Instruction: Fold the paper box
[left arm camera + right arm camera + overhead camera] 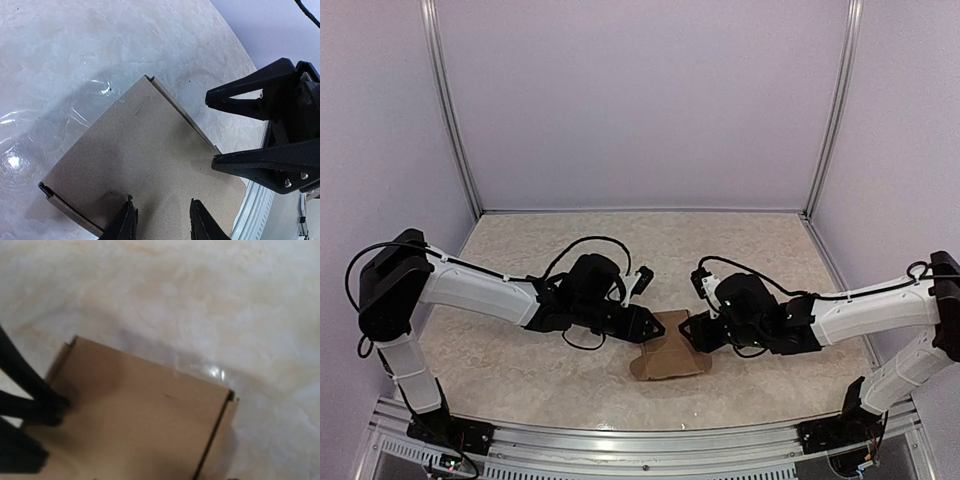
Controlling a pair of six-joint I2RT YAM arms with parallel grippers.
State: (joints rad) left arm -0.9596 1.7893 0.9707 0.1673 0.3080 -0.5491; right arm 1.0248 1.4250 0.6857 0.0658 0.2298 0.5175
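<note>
Tabletop [520,385]: arms [480,290] [865,310] lean inward, flanking paper box [670,358].

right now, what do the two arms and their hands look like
The left arm and right arm have smooth white links with chunky black joints. Thin black cables loop over each wrist. The left hand and right hand are matte black; the fingers are tapered wedges with open struts and small silver screws.

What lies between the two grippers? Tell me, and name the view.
The paper box lies between the left gripper and the right gripper; the top view shows it.
</note>
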